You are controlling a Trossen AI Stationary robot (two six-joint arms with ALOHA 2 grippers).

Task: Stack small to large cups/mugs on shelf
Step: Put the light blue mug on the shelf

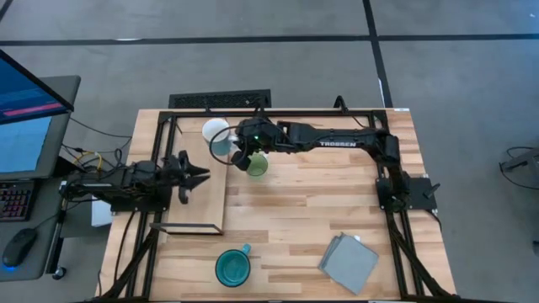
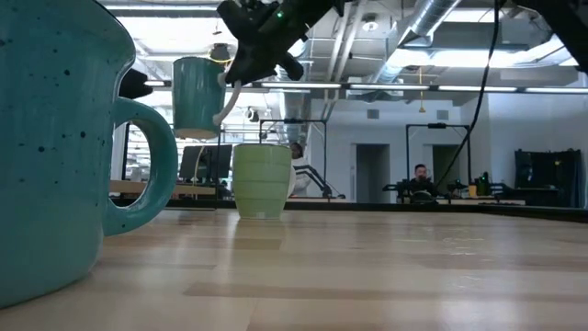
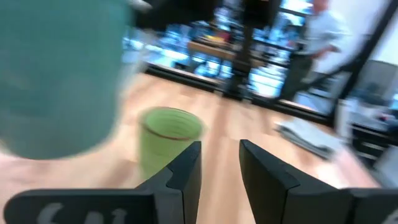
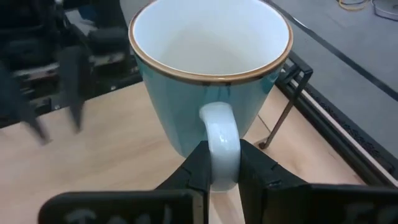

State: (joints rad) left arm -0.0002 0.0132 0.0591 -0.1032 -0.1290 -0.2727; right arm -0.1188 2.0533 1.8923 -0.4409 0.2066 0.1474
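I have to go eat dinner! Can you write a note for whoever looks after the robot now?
Right claw: shut on the white handle of the pale teal ceramic mug with a white inside, lifted, apparently over the far end of the light-wood shelf board.
Left claw: open, empty, waiting above the shelf.
Small light-green mug: upright on the tabletop, just beside the shelf.
Wide teal-blue mug: upright near the table's front edge.
Done: one mug picked up. Nothing stands on the shelf yet.
Left: set the mugs on the shelf and stack them by size.
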